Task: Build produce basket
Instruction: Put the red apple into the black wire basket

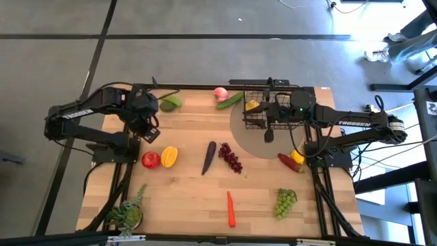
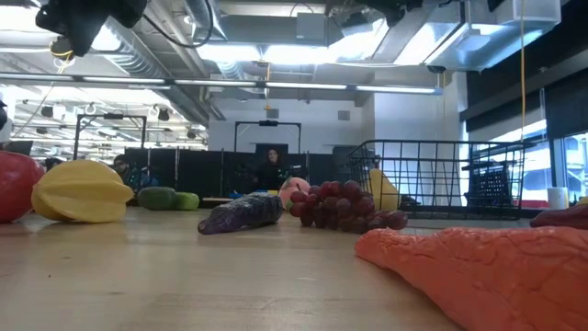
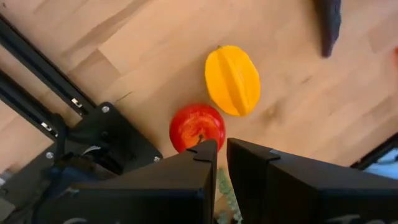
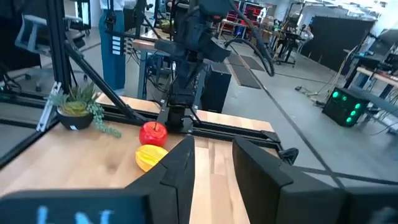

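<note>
The black wire basket (image 1: 263,108) (image 2: 441,179) stands on the table at the far right, with a yellow piece (image 1: 252,106) inside it. My right gripper (image 4: 211,146) (image 1: 271,109) hovers level above the basket, open, with nothing between its fingers. My left gripper (image 3: 222,146) (image 1: 149,130) points down, shut and empty, high over a red fruit (image 3: 196,126) (image 1: 150,160) and a ridged yellow fruit (image 3: 232,79) (image 1: 169,156) lying at the left. The eggplant (image 1: 208,158), dark grapes (image 1: 231,158), carrot (image 1: 231,209) and green grapes (image 1: 285,202) lie on the wood.
Along the far edge lie a peach (image 1: 220,93), a cucumber (image 1: 231,100) and an avocado (image 1: 171,103). Red and yellow peppers (image 1: 291,160) lie by the right arm's base. A potted plant (image 1: 128,214) stands at the near left corner. Under the basket is a grey round patch (image 1: 249,145).
</note>
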`<state>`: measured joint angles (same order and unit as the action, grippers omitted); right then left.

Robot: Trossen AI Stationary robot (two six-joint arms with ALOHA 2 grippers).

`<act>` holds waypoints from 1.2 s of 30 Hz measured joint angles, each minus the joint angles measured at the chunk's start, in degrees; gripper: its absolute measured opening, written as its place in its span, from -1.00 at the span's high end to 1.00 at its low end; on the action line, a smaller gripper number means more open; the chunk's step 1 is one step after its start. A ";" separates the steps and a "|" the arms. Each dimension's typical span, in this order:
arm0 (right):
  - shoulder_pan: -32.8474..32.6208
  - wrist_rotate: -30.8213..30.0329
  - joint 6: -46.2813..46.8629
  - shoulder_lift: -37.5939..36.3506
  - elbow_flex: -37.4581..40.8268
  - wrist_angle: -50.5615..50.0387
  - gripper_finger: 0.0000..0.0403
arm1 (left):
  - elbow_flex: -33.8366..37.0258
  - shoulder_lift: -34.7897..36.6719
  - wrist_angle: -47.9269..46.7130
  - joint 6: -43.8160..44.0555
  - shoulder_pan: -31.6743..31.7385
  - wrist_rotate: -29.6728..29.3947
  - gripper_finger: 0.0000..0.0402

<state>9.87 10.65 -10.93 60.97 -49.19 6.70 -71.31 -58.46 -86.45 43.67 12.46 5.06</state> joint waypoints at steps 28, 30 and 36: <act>0.00 0.16 1.15 0.00 0.02 0.79 0.44 | 9.38 -0.46 -1.15 13.34 -5.39 7.68 0.47; 0.00 0.16 1.68 0.00 0.02 0.79 0.44 | 12.01 -0.43 0.67 14.59 -6.63 7.61 0.47; 0.00 0.16 1.77 0.00 0.02 0.79 0.44 | 19.55 -0.46 8.89 18.51 -10.38 9.75 0.46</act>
<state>9.87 10.81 -9.17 60.97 -49.17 7.49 -51.76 -58.92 -77.55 62.18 2.07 14.81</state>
